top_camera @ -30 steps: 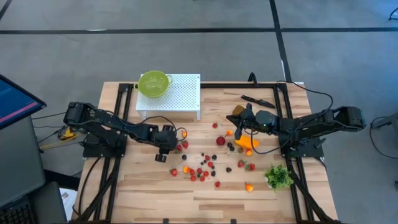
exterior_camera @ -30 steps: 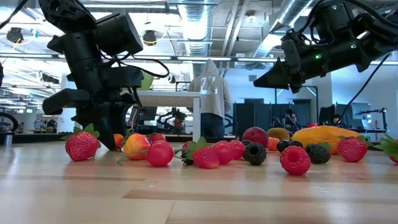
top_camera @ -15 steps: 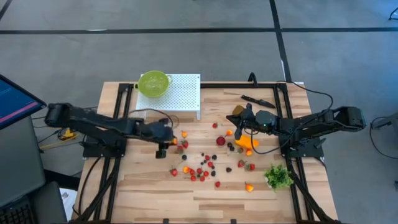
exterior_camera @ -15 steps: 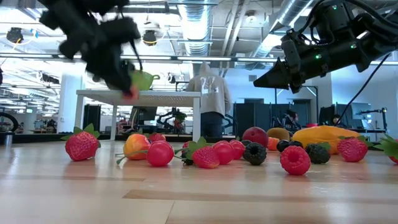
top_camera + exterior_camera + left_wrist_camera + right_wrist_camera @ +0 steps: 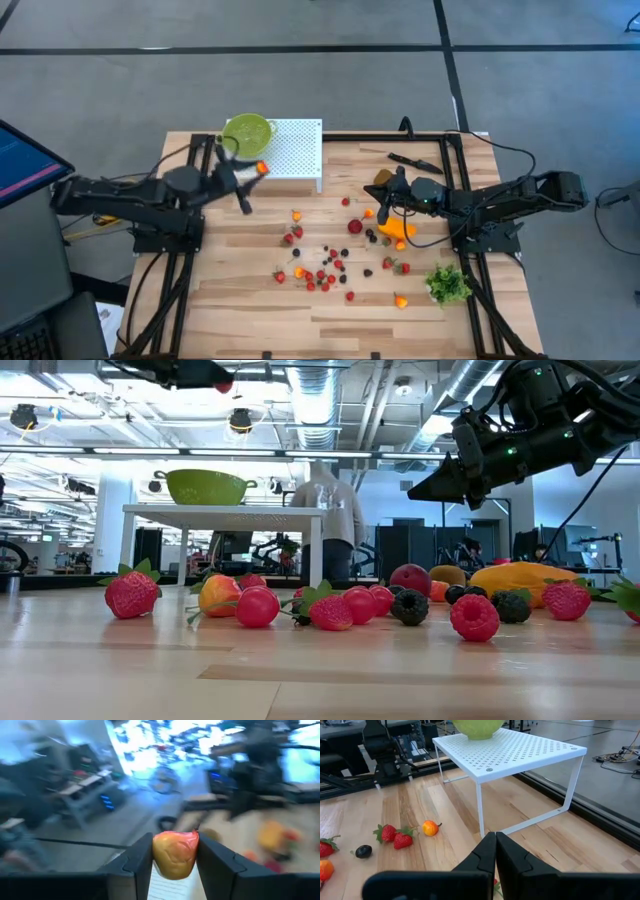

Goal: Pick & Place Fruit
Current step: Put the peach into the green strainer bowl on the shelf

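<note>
One small orange-red fruit [image 5: 175,854] sits pinched between the fingers of the left gripper [image 5: 255,170], held well above the table [image 5: 250,300]. It fills the narrow gap between the two dark fingers and shows at the gripper's tip in the high view, just at the near edge of the white perforated rack [image 5: 295,145]. The green bowl [image 5: 247,133] stands on that rack, just beyond and to the side of the held fruit, so the coming move looks like a short carry over the rim and a release; the bowl lies ahead of the gripper, away from the scattered pile.

Most of the fruit [image 5: 325,270] lies loose on the wood between the two arms: strawberries, dark berries and small orange pieces, with a bigger orange fruit [image 5: 398,230] near the right arm. A green leafy bunch [image 5: 448,284] lies toward the front right corner.

Farther right, the right gripper [image 5: 384,212] hovers over the table with its fingers pressed together and nothing between them, waiting near the bigger orange fruit.
</note>
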`<state>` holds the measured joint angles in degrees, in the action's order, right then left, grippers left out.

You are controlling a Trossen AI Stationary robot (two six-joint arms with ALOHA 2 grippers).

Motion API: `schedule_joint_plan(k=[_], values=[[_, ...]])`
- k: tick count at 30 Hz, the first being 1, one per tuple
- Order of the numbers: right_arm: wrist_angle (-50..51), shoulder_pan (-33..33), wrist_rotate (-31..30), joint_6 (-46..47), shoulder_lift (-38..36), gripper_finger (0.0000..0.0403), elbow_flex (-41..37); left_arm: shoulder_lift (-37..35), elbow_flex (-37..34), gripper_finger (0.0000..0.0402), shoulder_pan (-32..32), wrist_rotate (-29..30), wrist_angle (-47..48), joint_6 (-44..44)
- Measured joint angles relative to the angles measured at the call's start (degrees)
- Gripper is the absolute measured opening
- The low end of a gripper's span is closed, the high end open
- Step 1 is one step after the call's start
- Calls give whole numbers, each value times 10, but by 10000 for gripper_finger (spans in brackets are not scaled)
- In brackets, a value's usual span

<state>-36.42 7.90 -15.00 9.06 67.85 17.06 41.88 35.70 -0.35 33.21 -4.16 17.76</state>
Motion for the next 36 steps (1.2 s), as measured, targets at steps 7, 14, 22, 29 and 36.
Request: schedule_joint_plan(k=[7,14,22,29,36], values=[[0,0,0,0,0,6,0,5,0,128,100,40,-29,17],[0,0,0,0,0,6,0,48,0,128,208,41,-28,12],[0,0,0,0,0,6,0,108,0,129,267,41,-27,11],[0,0,0,0,0,6,0,143,0,129,276,41,-27,11],[0,0,0,0,0,6,0,149,0,129,286,41,-6,11]])
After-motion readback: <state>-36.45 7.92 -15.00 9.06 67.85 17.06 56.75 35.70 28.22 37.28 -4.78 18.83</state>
